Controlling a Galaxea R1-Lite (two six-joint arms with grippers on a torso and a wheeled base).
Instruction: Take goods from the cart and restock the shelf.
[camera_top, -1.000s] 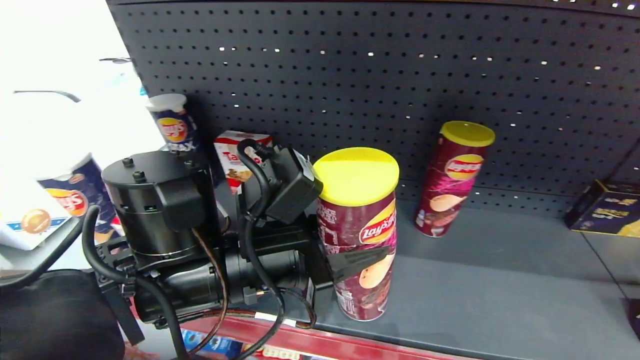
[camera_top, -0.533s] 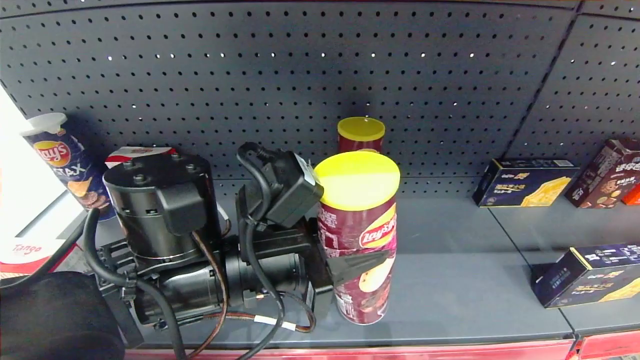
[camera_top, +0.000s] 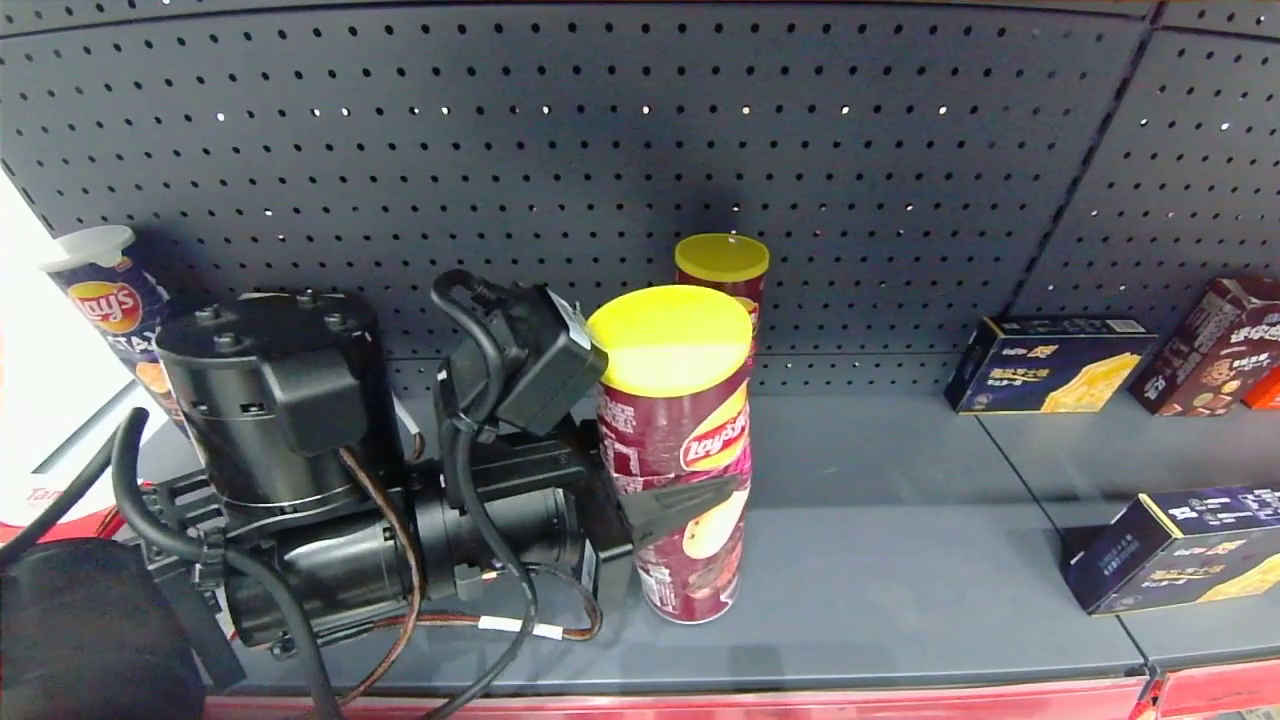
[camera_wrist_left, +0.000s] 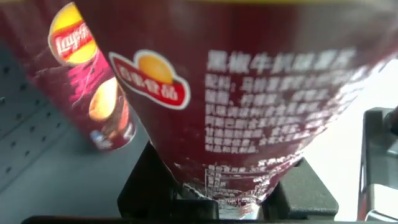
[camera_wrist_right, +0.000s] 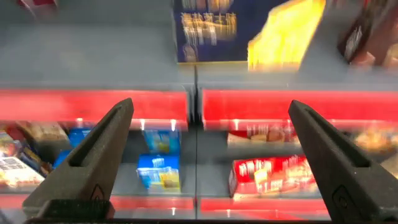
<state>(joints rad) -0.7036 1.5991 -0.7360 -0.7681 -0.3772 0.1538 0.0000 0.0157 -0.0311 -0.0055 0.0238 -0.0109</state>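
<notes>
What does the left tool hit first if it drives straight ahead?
Looks free: past the held chip can, bare shelf; rear can sits aside. Farther on, maybe the rear dark blue box.

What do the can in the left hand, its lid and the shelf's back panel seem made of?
Can: likely printed paperboard tube, slightly glossy wrap. Lid: yellow plastic, smooth, soft sheen. Back panel: probably painted sheet metal, matte dark grey, regular punched holes.
</notes>
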